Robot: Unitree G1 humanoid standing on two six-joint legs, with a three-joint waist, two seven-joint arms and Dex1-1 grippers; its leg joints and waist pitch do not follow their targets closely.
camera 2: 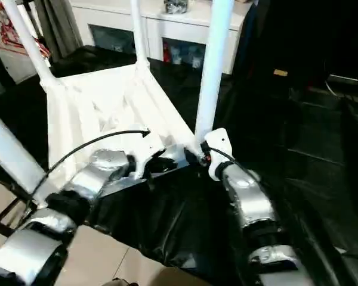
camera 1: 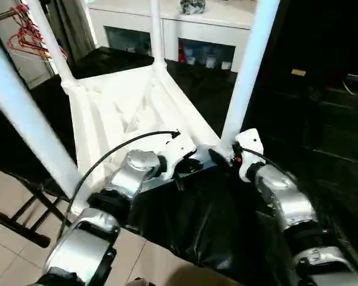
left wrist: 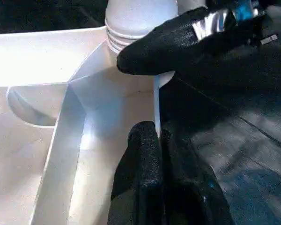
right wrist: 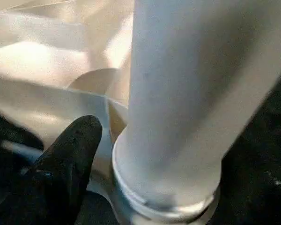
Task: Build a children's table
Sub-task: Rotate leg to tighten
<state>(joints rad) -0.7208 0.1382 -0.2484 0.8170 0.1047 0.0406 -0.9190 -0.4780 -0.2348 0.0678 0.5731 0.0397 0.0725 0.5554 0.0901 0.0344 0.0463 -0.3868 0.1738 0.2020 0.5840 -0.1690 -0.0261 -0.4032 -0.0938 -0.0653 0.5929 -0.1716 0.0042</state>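
On the black-draped worktop (camera 1: 322, 119) before us lies the table (camera 1: 116, 113), upside down, its ribbed underside facing up and four legs standing in the corner sockets. Our left gripper (left wrist: 157, 136) has its jaws together on the thin near rim of the top, close to the near right corner; in the left wrist view the two black fingers (left wrist: 145, 154) pinch that white edge between them. Our right gripper (camera 1: 224, 158) sits at the base of the near right leg (camera 1: 250, 65), where the leg's flared end meets its socket. Its jaws stand apart: one finger (right wrist: 68, 164) lies just beside the socket collar in the right wrist view, and we cannot tell whether it touches the leg. From the left wrist view the right gripper's finger reaches across in front of that collar.

Beyond the worktop stands a white cabinet (camera 1: 173, 27) with glass doors. Red hangers (camera 1: 24, 36) hang at the far left. Below the worktop's near edge we see pale floor tiles (camera 1: 12, 256).
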